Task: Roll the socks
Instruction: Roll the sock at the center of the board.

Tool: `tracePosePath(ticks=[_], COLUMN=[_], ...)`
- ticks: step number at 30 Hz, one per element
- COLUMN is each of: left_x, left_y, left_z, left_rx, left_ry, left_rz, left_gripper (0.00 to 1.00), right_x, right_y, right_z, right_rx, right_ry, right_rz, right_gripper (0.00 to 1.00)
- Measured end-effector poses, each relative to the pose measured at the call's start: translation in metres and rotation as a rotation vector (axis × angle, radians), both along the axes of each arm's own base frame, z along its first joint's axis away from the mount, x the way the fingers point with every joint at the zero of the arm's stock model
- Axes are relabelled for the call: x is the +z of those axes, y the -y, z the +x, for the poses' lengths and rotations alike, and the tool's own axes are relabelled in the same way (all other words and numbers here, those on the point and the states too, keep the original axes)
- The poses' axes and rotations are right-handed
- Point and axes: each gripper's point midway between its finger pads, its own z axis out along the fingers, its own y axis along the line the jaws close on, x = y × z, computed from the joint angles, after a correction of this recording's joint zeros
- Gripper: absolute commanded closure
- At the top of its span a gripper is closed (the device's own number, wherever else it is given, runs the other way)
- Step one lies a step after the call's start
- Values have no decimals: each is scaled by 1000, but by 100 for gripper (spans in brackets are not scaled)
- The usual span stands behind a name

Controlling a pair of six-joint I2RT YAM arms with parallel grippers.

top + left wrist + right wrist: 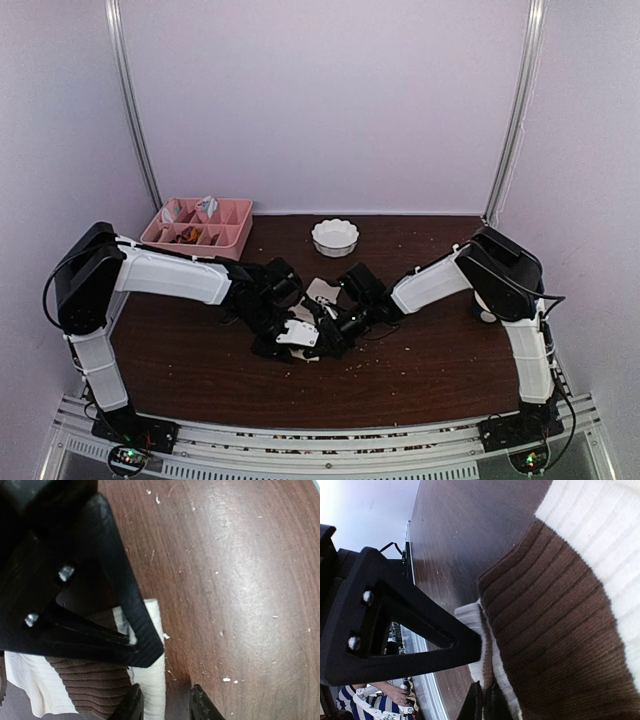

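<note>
Cream sock [322, 292] with brown patches lies at mid-table, right under where the two arms meet. The top view shows only a pale scrap of it between the black wrists. A second sock can't be told apart in any view.

The left wrist view shows more: a ribbed brown patch [95, 690] on cream fabric, and a cream edge folded or rolled beside it [152, 680], flat on the wood. The right wrist view shows the same ribbing close up, brown band [555, 630] under cream [600, 530], with a thin cream edge sticking out toward the finger.

Left gripper [298, 330]: its black triangular finger [100, 585] lies across the sock, tip at the cream edge. Can't tell whether it's clamping the fabric or just set over it.

Right gripper [337, 320]: closed. Its finger [415, 630] tip is just beside the cream edge, and a pinch can't be confirmed.

Two dark tips [132, 705] show at the bottom of the left wrist view, owner unclear.

Only the top view shows the table [450, 340] whole, dark wood with pale crumbs scattered on it. The white scalloped bowl [335, 237] sits at the back, and the pink divided tray [235, 238] at back left holds small items too small to identify.

Only the right wrist view catches a person's hand [396, 694] in a blue-and-white striped sleeve past the table edge.
</note>
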Motion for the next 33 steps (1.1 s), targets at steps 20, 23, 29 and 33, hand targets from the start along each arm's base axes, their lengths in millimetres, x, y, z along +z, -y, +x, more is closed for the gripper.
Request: tracePosePath(ticks=[20, 23, 29, 33], left_x=[-10, -10, -8, -7], left_y=[4, 3, -4, -11], left_z=[16, 16, 23, 22], left_rx=[39, 53, 139, 181], left_ry=[0, -20, -162, -275], left_rz=[111, 114, 105, 110], left_gripper=[100, 100, 100, 100], right_x=[12, 14, 14, 28], right_y=[11, 21, 51, 67], right_z=[7, 9, 12, 15], right_rx=[-61, -95, -175, -222], right_ry=[20, 57, 159, 285], right_rz=[11, -2, -59, -51], right_gripper=[65, 61, 3, 0])
